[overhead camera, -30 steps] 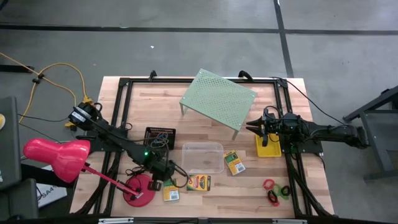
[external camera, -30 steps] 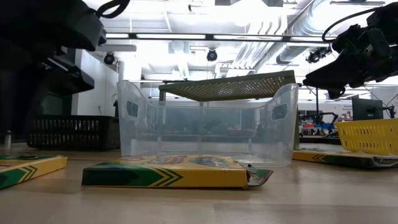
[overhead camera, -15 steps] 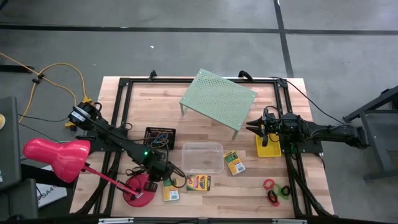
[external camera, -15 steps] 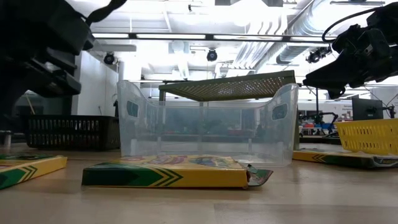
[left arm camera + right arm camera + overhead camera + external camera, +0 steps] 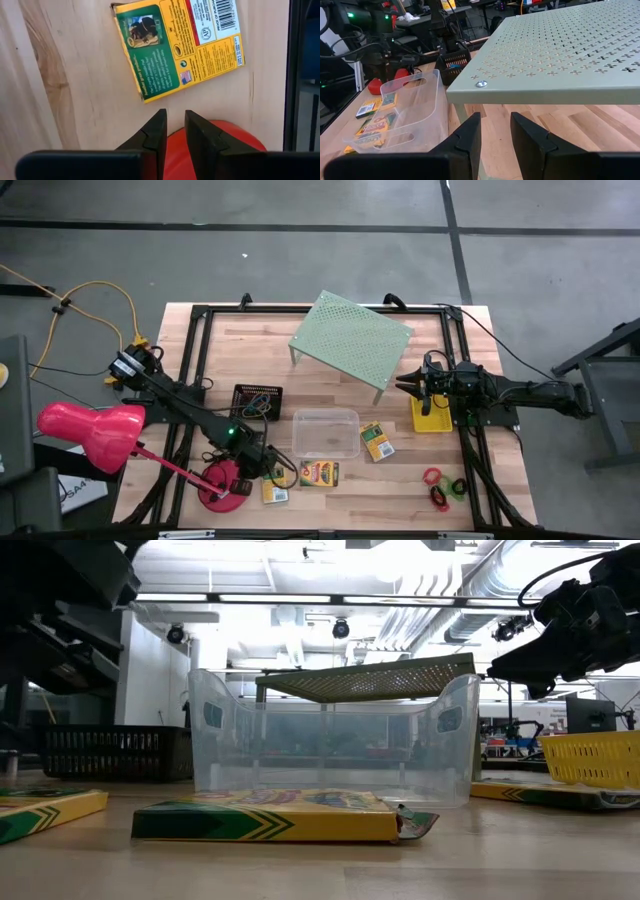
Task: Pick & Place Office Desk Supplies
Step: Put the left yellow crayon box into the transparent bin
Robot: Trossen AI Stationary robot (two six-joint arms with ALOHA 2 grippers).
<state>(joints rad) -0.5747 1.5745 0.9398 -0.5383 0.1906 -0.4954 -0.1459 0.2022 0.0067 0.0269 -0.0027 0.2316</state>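
My left gripper (image 5: 174,122) over lamp base (image 5: 220,145), fingers slightly parted, empty; crayon box (image 5: 180,45) just ahead on table (image 5: 65,75). My right gripper (image 5: 495,131) parted, empty, facing shelf (image 5: 560,55), above yellow basket (image 5: 432,420).

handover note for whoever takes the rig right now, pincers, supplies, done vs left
Left pincer: nearly closed, empty, above the red lamp base, next to a card box.
Right pincer: slightly open, empty, beside the yellow basket.
Three card boxes on the table. Rings at the front right.
Clear tub holds nothing visible, so all placing is left.
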